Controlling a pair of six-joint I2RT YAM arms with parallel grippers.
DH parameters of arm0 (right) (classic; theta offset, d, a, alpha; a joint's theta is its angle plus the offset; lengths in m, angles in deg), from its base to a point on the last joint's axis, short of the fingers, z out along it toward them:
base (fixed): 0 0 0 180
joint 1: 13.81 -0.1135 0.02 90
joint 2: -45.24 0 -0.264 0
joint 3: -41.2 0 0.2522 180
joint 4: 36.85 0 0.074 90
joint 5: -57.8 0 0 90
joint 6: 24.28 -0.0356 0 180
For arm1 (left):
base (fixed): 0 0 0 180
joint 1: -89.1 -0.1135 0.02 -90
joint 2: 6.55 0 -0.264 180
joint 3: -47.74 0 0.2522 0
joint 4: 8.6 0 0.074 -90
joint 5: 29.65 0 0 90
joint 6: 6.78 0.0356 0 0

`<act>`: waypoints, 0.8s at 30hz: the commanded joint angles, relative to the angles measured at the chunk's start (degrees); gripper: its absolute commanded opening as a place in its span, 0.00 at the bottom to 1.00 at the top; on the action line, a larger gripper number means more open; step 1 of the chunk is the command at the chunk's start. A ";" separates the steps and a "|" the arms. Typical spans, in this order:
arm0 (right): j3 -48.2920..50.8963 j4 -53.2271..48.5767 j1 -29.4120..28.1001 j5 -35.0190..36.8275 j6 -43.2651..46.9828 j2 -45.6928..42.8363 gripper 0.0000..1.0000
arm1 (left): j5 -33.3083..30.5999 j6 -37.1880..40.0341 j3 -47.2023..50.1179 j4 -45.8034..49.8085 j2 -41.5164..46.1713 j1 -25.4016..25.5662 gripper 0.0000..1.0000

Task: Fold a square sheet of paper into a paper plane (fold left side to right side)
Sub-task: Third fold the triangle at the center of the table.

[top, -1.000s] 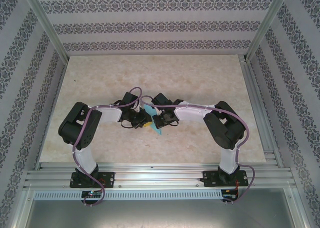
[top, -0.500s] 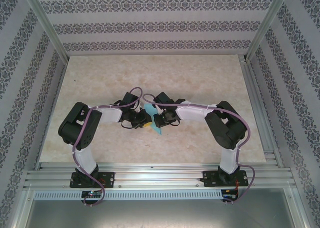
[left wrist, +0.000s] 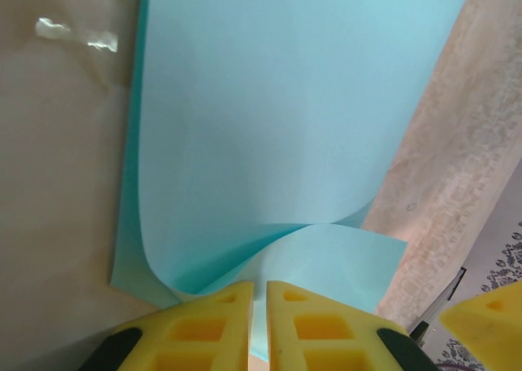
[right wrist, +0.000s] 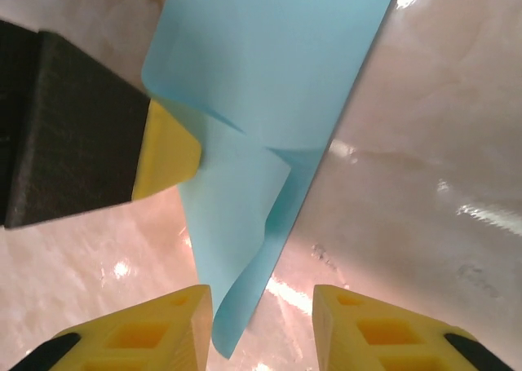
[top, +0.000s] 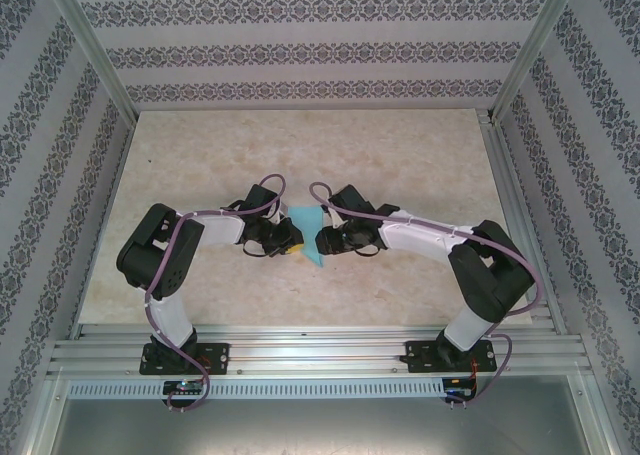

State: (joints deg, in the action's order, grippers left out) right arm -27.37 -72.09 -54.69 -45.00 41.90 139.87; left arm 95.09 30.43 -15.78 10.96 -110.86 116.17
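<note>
Fingers first: I count four yellow ones, two on each gripper. In the left wrist view the two fingers of the left gripper stand almost together, with only a thin slit between them. The sheet of paper shows through that slit, under the fingertips, and this gripper is pressing on the sheet from above.

In the right wrist view the two fingers of the right gripper stand clearly apart, so its jaws are open and it grips nothing. A pointed corner of the sheet hangs into the gap, closer to one finger than to the other. I cannot tell if it touches that finger.

There is one sheet, thin and light blue. It is not flat. Just ahead of the left fingers a flap curls over. Seen from the right wrist, it has a fold and becomes narrower toward the right gripper.

From the top view the sheet is about in the middle of the one table, directly between the two grippers. The table is pale with a marble pattern. I count two arms. The left arm and the right arm have their bases at the near edge, and both reach inward to the middle.
</note>
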 commanded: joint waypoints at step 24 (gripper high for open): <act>-0.94 1.44 -2.72 -1.96 -2.69 -0.40 0.31 | -5.71 1.64 0.80 5.75 -3.25 1.28 0.13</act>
State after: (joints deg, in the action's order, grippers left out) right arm -27.23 -69.84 -56.94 -47.53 38.60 142.18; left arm 94.92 30.49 -15.95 11.40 -110.86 116.19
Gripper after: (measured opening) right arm 0.321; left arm 0.127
